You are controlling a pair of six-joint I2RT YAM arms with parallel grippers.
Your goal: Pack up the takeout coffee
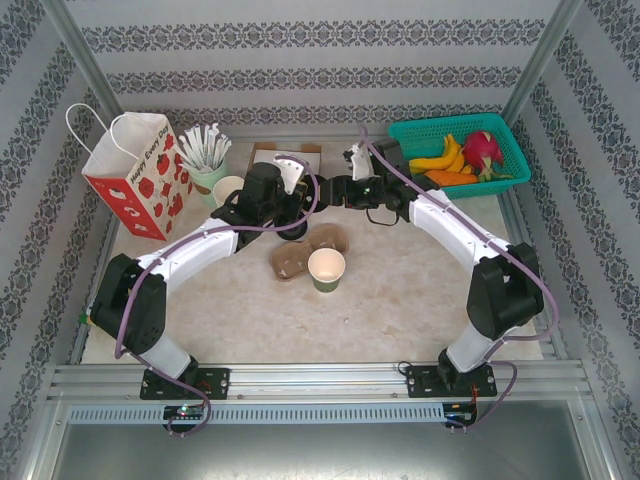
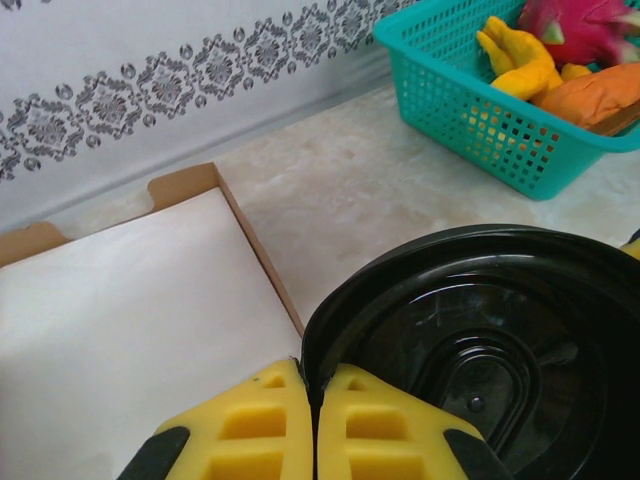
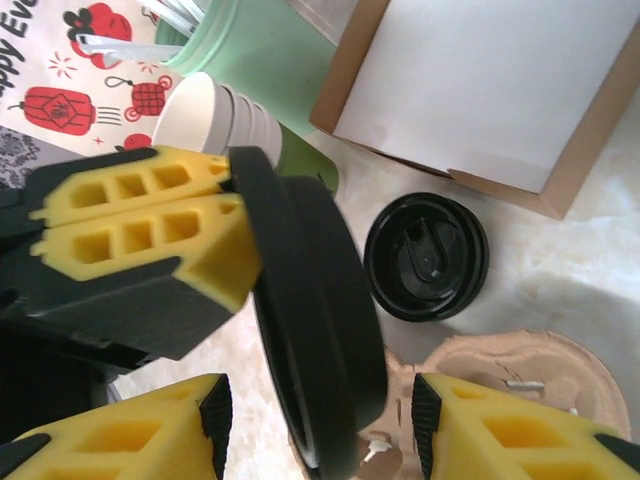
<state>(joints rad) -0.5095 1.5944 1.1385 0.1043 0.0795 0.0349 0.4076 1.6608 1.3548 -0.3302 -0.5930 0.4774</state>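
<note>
Marbled beige table [image 1: 420, 290]; left gripper [image 2: 312, 385] pinched on thin rim of glossy black round lid [image 2: 470, 320]; right gripper [image 3: 320, 410] spread, straddling it.

Takeout coffee cup [image 1: 327, 270]: small, green-sided paper, cream inside, standing upright mid-table with its mouth open and no lid on it, just beside the brown pulp carrier [image 1: 288, 264]. A round black lid [image 2: 480, 330] is up off the table, farther back than the cup. It is tilted nearly on edge, its rim pinched between the yellow fingers of the left gripper [image 2: 312, 400].
</note>
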